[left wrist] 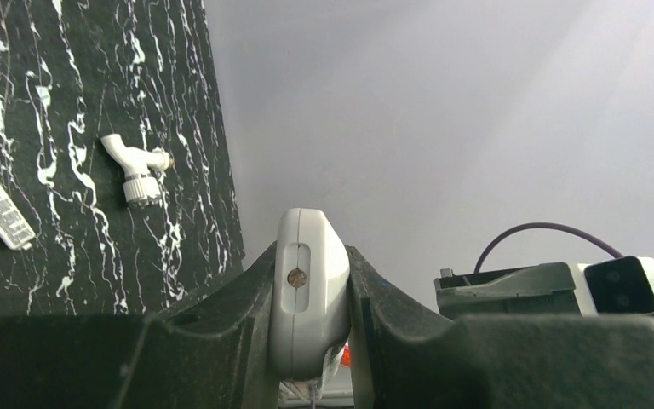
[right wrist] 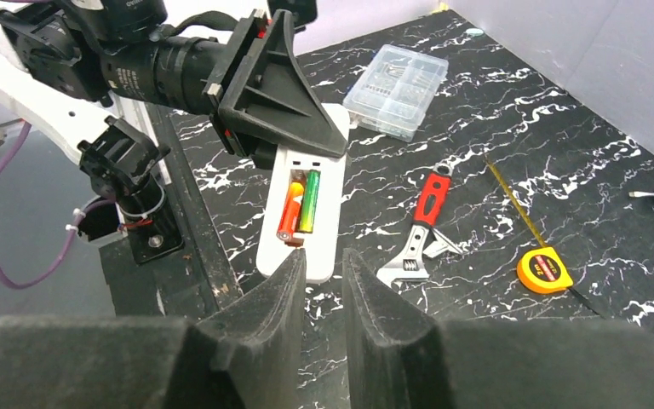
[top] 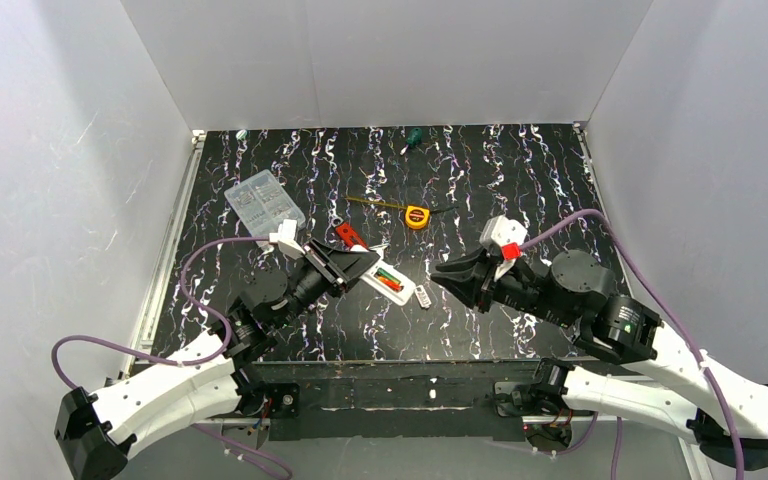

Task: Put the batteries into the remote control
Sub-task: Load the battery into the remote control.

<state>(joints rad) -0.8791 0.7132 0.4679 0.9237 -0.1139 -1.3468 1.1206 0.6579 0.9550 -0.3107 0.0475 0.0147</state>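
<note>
- The left gripper [left wrist: 311, 285] is clamping one end of the remote control [right wrist: 327, 234], with its jaws closed tight on the front and back faces and the open bay facing upward.
- The batteries [right wrist: 301, 207] are lying side by side in the bay, just ahead of that gripper's fingertips. The red-orange one seems to be sitting slightly askew.
- The right gripper [right wrist: 323, 260] is hovering near the remote's free end, its jaws a narrow slit apart and gripping nothing.
- Loading looks nearly finished. The next move is likely calling for gently pressing the cells flat.
</note>
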